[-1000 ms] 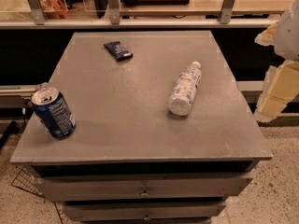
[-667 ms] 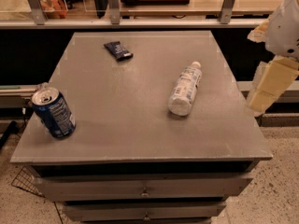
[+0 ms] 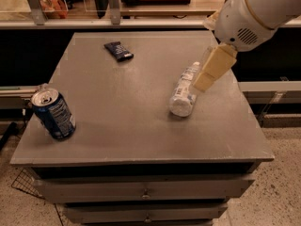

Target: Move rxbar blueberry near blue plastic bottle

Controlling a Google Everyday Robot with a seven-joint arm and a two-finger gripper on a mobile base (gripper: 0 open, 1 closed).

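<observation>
The rxbar blueberry (image 3: pixel 118 51), a small dark navy bar, lies flat near the far left of the grey table (image 3: pixel 127 121). The blue plastic bottle (image 3: pixel 183 92) lies on its side right of the table's middle, cap end pointing away. My gripper (image 3: pixel 214 68), a cream-coloured piece below the white arm (image 3: pixel 254 13), hangs over the table's right side, just above and right of the bottle's far end. It is far to the right of the bar and holds nothing that I can see.
A blue soda can (image 3: pixel 52 113) stands upright near the table's front left corner. A shelf rail with posts (image 3: pixel 113 22) runs behind the table. Drawers (image 3: pixel 146 192) sit below the tabletop's front edge.
The arm has swung in from the right edge toward the left and now reaches over the table by the bottle. The bar, bottle and can have not moved.
</observation>
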